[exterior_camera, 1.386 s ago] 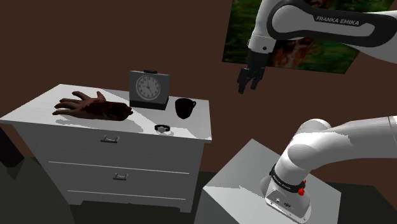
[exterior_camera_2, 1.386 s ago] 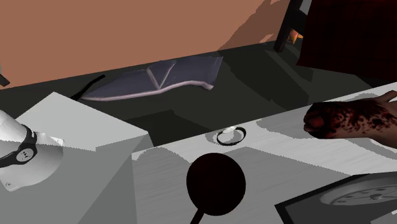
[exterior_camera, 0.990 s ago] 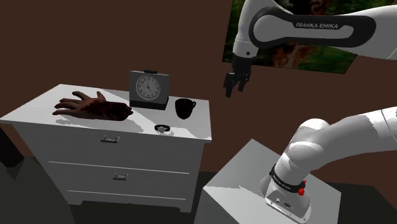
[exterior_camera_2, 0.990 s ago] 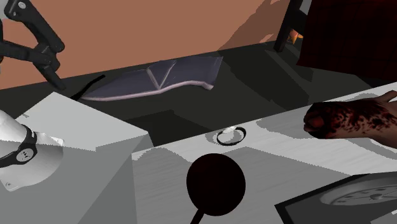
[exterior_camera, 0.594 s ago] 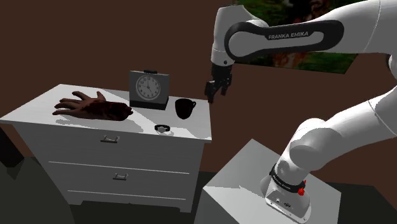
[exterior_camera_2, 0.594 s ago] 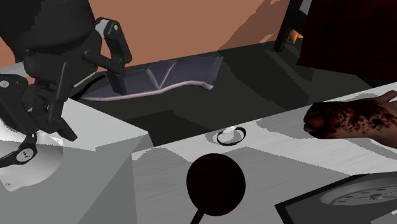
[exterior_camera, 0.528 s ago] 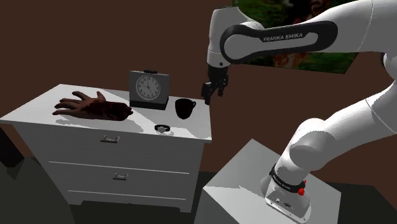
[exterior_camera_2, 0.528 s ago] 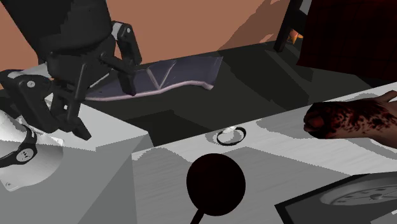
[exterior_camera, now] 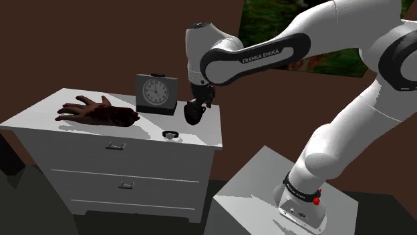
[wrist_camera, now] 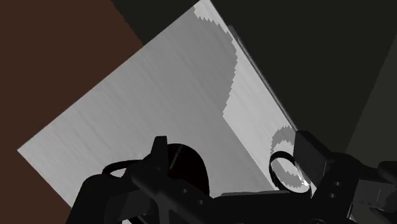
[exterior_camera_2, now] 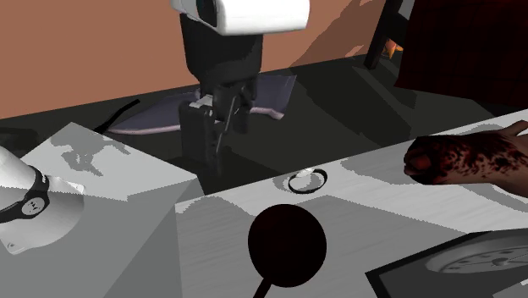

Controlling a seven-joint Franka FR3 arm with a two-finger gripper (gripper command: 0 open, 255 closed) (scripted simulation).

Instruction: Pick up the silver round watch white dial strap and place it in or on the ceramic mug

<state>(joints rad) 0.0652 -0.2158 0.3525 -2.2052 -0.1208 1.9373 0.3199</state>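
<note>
The fingers (wrist_camera: 313,159) are black and stand apart, with nothing between them. They hang in the air over the white tabletop (exterior_camera: 40,117), just above the dark mug (exterior_camera: 194,118). The little round watch (exterior_camera: 172,135) lies flat near the tabletop's front edge, close to the mug but not touching it. A clock (exterior_camera: 157,91) stands behind the mug.
</note>
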